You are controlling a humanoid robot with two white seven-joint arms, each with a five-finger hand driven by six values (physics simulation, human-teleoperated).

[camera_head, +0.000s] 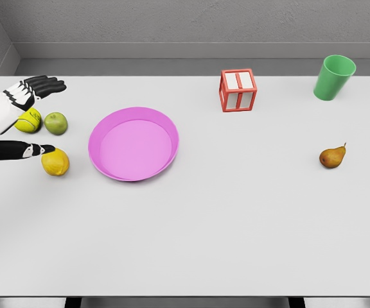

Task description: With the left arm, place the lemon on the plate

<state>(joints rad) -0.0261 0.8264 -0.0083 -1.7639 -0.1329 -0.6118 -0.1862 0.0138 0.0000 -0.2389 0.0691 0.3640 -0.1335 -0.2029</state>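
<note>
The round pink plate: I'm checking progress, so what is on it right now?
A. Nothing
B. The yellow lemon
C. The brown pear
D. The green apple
A: the round pink plate shows only bare pink surface, while the yellow lemon lies on the table just left of it.

You see the small yellow oval lemon (pixel 55 162) lying on its side on the white table, at the far left of the scene. The round, shallow pink plastic plate (pixel 133 144) sits flat just to its right, close but not touching, its raised rim unbroken and its inside bare.
</note>
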